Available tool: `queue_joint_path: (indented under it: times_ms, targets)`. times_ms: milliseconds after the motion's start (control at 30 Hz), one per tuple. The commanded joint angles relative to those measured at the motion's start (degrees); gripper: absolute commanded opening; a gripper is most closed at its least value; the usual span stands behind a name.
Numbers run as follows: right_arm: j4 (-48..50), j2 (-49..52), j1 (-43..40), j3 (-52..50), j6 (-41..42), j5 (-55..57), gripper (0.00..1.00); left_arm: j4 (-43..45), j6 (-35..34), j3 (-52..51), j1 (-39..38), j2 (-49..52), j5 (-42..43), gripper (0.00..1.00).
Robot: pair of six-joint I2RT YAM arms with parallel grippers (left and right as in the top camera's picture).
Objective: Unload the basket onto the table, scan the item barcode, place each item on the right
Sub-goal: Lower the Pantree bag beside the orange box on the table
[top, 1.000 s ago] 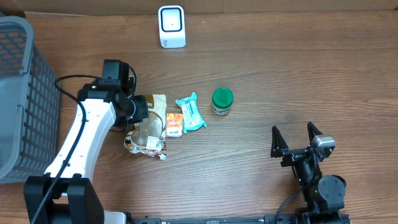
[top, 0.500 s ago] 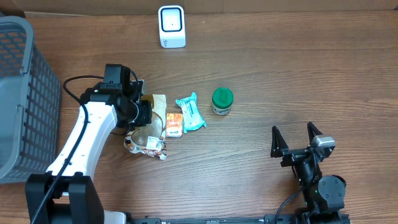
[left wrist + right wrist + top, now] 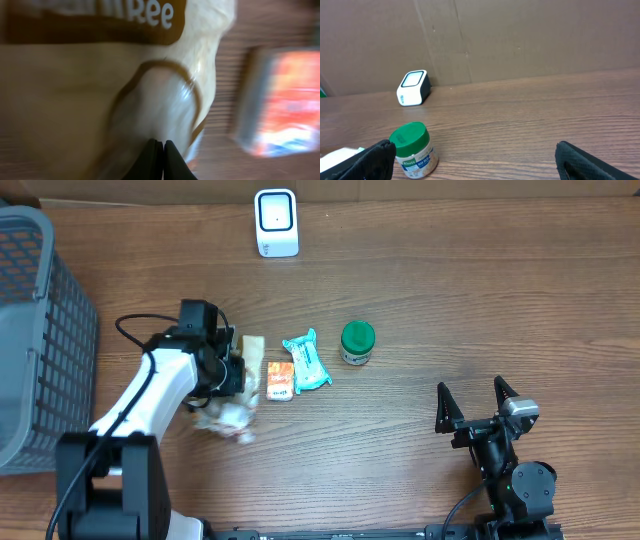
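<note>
My left gripper (image 3: 238,376) is shut on a beige and brown snack bag (image 3: 230,416), which shows blurred just below it in the overhead view. In the left wrist view the bag (image 3: 100,90) fills most of the picture, and the gripper (image 3: 161,152) has its black fingertips pressed together against the film. The white barcode scanner (image 3: 276,222) stands at the table's far edge, also seen in the right wrist view (image 3: 413,88). My right gripper (image 3: 478,402) rests open at the front right, nothing between its fingers (image 3: 475,160).
An orange packet (image 3: 280,381), a teal packet (image 3: 305,361) and a green-lidded jar (image 3: 357,342) lie in a row right of the bag. A grey mesh basket (image 3: 40,330) stands at the left edge. A cardboard wall (image 3: 520,35) backs the table.
The left gripper has shifted right and toward the front, and the snack bag has crumpled and moved with it, now blurred. The right arm has not moved.
</note>
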Motion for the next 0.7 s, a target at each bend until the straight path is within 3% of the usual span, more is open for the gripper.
queue_joint_path:
  times_ms: [0,400,667]
  targets:
    - [0.3,-0.5,-0.1,-0.6,0.1,0.1,1.0,1.8,-4.6,-2.8,-0.2,5.4,-8.4,0.04]
    - [0.3,-0.5,-0.1,-0.6,0.1,0.1,1.0,7.0,-5.3,-1.3,-0.2,10.1,-3.7,0.04]
    - [0.3,-0.5,-0.1,-0.6,0.1,0.1,1.0,-3.3,-4.3,12.9,0.1,7.9,0.7,0.04]
